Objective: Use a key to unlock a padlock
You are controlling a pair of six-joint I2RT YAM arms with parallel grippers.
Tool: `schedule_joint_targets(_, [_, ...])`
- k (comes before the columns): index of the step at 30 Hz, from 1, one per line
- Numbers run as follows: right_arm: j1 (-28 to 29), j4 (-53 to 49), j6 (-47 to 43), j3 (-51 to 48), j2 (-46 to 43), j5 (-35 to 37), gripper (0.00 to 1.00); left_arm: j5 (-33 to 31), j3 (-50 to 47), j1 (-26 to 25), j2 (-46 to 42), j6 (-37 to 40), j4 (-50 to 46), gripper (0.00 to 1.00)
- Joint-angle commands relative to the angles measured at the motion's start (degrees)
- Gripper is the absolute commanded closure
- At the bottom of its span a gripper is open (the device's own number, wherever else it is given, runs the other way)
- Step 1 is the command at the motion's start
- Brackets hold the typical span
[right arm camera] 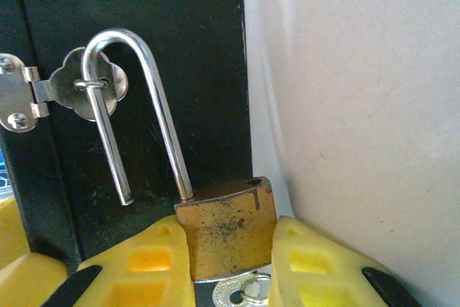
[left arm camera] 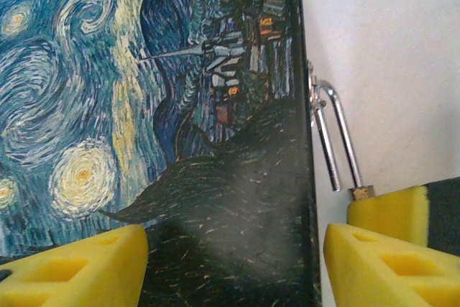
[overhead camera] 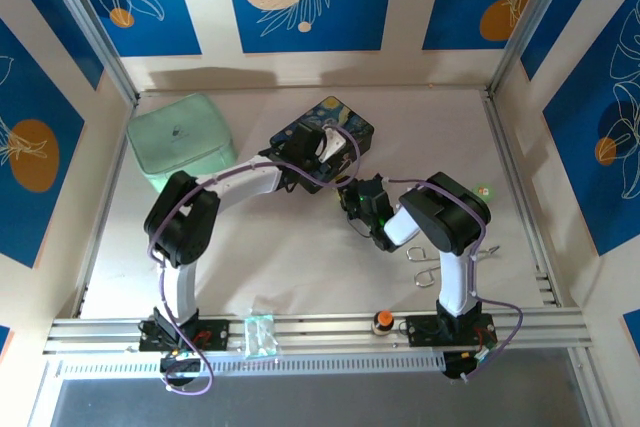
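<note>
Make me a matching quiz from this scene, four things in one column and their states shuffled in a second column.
Things:
1 padlock
2 shackle
3 key
4 left gripper

States:
A open, over the painted tin
B free at one end, hooked through the hasp ring
C clamped in the right gripper
D sticking out under the brass body

Pairs: 1-C, 2-B, 3-D, 4-A

Black-and-white arms (overhead camera: 250,182); purple cables (overhead camera: 318,179); yellow jaws, apparently foam.
</note>
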Motion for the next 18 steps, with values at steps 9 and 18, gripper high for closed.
schedule_joint_targets(9, [-1.5,-8.4,0.1,0.5,4.2,-0.1,0.99,-8.7,-0.3,-2.8,4.9,5.7,-7.7,0.43])
schedule_joint_targets(18, [-2.5,-9.8,-0.4,1.8,3.6,0.5,0.99,-9.1,-4.8,-2.7,4.2,7.5,-6.6,0.53])
